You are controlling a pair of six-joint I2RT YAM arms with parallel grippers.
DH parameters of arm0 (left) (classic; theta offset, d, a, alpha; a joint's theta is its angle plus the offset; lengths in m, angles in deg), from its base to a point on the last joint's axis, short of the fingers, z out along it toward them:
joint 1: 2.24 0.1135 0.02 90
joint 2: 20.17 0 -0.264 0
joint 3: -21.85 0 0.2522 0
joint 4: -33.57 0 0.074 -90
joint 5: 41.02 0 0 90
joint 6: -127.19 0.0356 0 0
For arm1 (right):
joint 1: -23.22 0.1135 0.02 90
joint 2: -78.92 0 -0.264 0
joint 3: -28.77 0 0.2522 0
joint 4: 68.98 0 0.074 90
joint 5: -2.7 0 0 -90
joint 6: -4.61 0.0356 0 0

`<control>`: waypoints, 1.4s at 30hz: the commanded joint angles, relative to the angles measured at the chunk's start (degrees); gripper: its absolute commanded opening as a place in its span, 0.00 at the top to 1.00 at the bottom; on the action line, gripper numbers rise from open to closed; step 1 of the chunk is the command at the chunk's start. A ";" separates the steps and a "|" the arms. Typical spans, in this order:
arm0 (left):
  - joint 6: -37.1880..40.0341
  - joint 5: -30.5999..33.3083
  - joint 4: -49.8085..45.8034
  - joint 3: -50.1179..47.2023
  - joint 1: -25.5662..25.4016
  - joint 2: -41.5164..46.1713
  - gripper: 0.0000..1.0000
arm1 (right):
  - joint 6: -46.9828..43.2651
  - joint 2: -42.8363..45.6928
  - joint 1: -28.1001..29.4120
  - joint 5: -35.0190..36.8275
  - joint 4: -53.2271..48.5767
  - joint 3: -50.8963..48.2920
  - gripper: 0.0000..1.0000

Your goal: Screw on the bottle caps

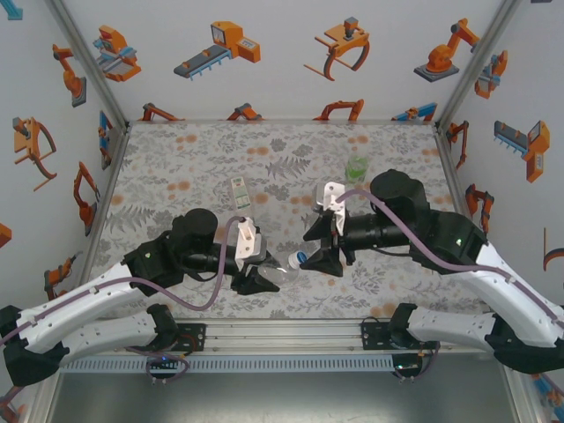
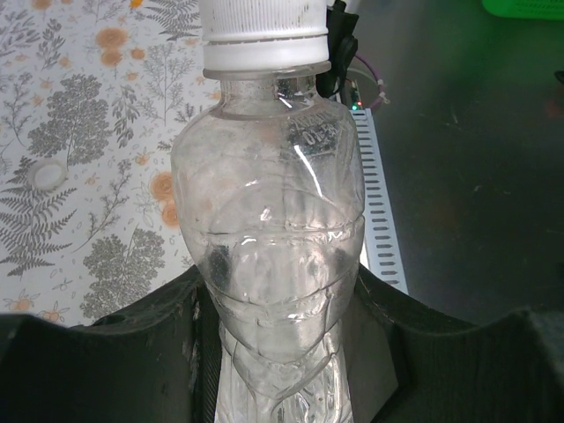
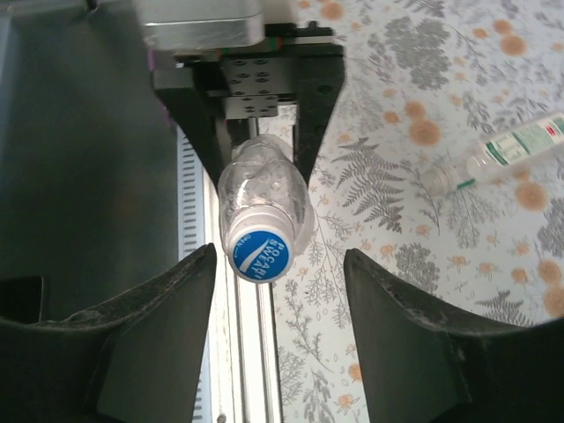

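Right wrist view gives us the clearest read: the left gripper (image 3: 264, 172) is clamped on the plain bottle (image 3: 261, 201), holding it level above the table (image 3: 414, 220). Its blue-topped cap (image 3: 262, 256) sits on the neck between the spread jaws of the right gripper (image 3: 278, 256), which touch nothing. We judge the step to be tightening this cap. Next, the right jaws must close squarely on the cap's rim and twist, while the left grip resists the turn.
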 commanded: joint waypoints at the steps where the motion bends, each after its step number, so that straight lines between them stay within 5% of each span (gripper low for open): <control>1: -1.20 -2.39 1.27 2.01 -0.29 0.73 1.00 | -5.66 0.70 -0.24 -5.74 0.76 0.19 0.49; 19: -0.86 -2.39 0.56 1.83 -0.28 1.87 1.00 | -2.51 -0.95 -0.19 -6.84 4.52 -2.39 0.60; 25: -0.43 -1.08 -0.42 2.43 -0.29 1.52 1.00 | 2.20 -0.75 -0.19 -6.09 5.14 -3.01 0.82; 29: -0.42 2.92 -1.76 2.63 -0.27 1.19 1.00 | 16.00 1.03 -0.19 -0.82 8.16 -6.47 1.00; 36: -0.68 7.17 -2.14 2.45 -0.33 0.42 1.00 | 53.95 2.66 -0.20 15.18 13.20 -13.01 1.00; 42: -0.61 8.89 -2.30 2.46 -0.37 0.23 1.00 | 79.46 2.30 -0.24 21.36 9.70 -16.47 1.00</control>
